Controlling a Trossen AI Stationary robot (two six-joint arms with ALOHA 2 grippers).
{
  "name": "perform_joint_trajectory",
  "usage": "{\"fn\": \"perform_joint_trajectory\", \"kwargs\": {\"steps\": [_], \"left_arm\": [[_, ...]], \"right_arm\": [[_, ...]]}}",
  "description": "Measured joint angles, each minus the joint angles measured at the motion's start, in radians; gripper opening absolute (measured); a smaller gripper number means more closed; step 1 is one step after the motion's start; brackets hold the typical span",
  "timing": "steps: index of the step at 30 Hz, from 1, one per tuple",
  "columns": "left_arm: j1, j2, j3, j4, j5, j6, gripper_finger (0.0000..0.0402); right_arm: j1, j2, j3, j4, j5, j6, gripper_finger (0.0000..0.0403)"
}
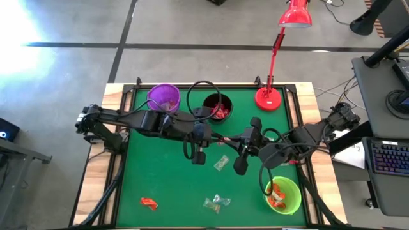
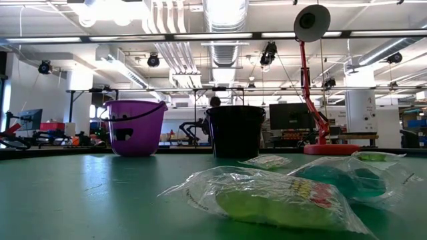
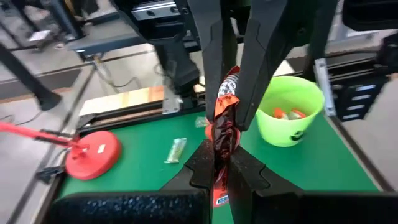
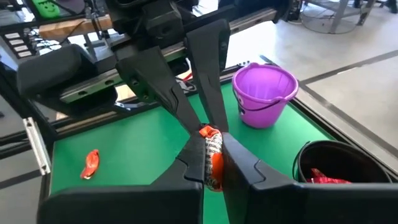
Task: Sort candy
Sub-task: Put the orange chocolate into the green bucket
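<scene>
Two grippers meet mid-surface over the green mat: left gripper (image 1: 220, 137) and right gripper (image 1: 231, 140) both pinch one orange-red candy (image 3: 224, 118) between them, purple cup (image 1: 163, 97) behind, green cup (image 1: 283, 194) right.

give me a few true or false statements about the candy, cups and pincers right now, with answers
1. Both pincers are closed on one orange-red candy above the table's middle. True: left pincer, right pincer.
2. The purple cup stands beside the green cup. False: it stands beside the black cup; the green cup is at the opposite corner.
3. The black cup holds red candy. True.
4. The green cup is empty. False: it holds orange-red candy.
5. No candy lies loose on the green mat. False: an orange-red piece and clear-wrapped pieces lie there.
</scene>
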Motion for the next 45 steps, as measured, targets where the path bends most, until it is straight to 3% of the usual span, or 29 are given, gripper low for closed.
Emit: {"fn": "perform_joint_trajectory", "kwargs": {"steps": [4,20,31,45], "left_arm": [[-0.001,0.0,0.0,0.0,-0.077,0.0,0.0011],[-0.003,0.0,0.013,-0.048,-0.062,-0.001,0.0126],[-0.003,-0.005,0.021,-0.223,-0.061,-0.002,0.0146],[-0.001,-0.008,0.021,-0.574,-0.089,-0.005,0.0146]], "right_arm": [[-0.002,0.0,-0.001,-0.004,0.006,0.0,0.0014],[0.001,0.003,-0.005,-0.058,-0.017,0.034,0.0013],[0.011,0.022,-0.021,-0.391,-0.033,0.429,0.0013],[0.06,0.099,-0.024,-0.659,-0.281,0.875,0.0013]]}}
